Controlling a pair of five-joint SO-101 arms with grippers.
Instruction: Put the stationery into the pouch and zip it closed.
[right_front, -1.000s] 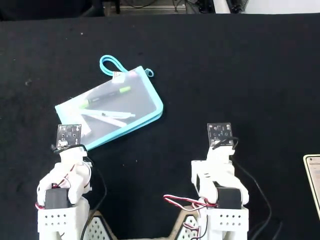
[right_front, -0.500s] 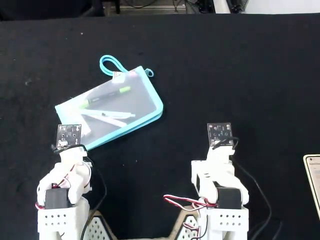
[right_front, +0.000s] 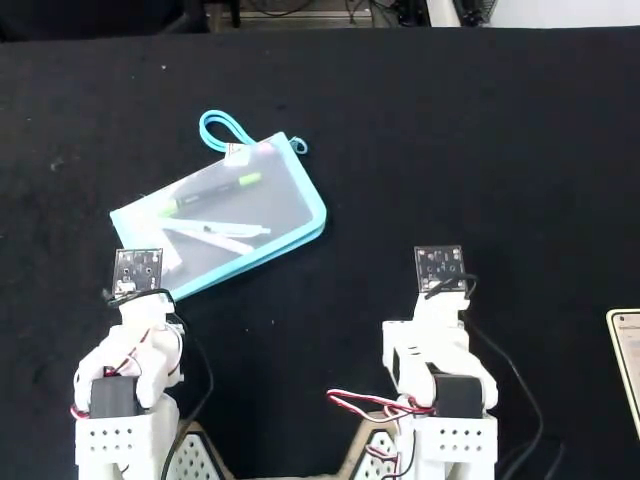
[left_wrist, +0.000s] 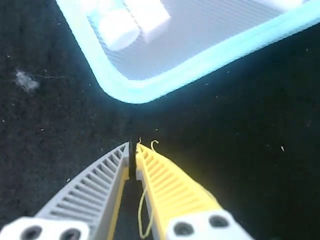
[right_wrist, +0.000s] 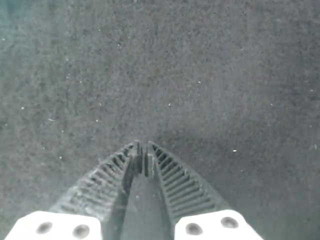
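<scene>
A clear pouch with a turquoise border (right_front: 222, 216) lies flat on the black table at centre left, its loop strap (right_front: 222, 131) at the far end. Inside it I see a green-tipped pen (right_front: 212, 193) and white stationery (right_front: 215, 238). The left arm (right_front: 138, 300) is folded back at the near left, just short of the pouch's near corner (left_wrist: 131, 92). My left gripper (left_wrist: 134, 148) is shut and holds nothing, a short way off that corner. The right arm (right_front: 440, 300) is folded at the near middle right, and my right gripper (right_wrist: 143, 150) is shut over bare black cloth.
A pale flat object (right_front: 627, 365) lies at the table's right edge. The black cloth (right_front: 480, 150) stretches wide and bare to the right of the pouch. Both arm bases (right_front: 280, 440) stand at the near edge.
</scene>
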